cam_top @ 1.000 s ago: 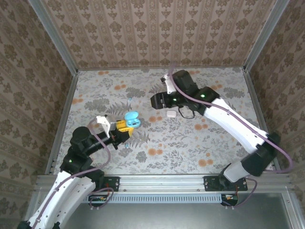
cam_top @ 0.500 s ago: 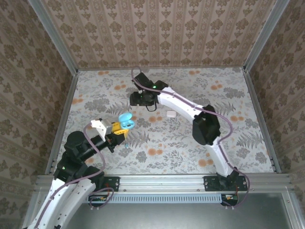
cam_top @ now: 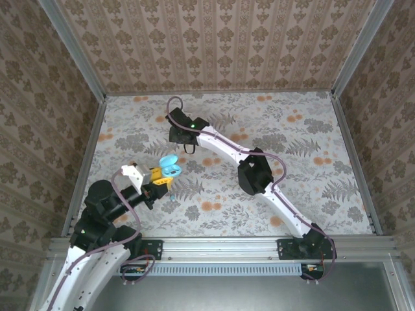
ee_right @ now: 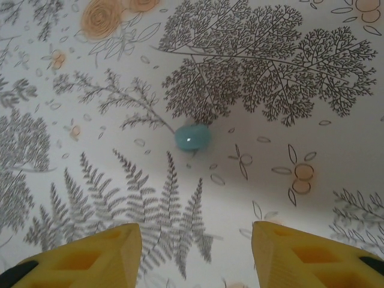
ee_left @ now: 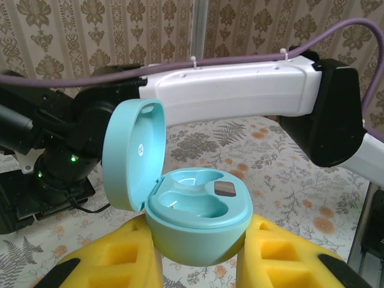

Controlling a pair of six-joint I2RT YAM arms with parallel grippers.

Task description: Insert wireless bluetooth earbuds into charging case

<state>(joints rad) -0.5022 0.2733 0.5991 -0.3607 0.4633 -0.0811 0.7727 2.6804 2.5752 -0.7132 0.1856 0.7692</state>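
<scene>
- The left gripper [ee_left: 198,261] clamps the teal charging case [ee_left: 198,219] between its yellow fingers [ee_left: 114,264], above the table.
- The case lid [ee_left: 135,153] stands hinged open at the left, exposing the wells.
- The right gripper [ee_right: 195,240] is released: jaws apart, nothing between them.
- One teal earbud [ee_right: 192,137] lies on the floral table [ee_right: 336,150], ahead of the right gripper, roughly centred between its fingers and touching neither.
- The right arm [cam_top: 227,152] reaches across beyond the held case.
</scene>
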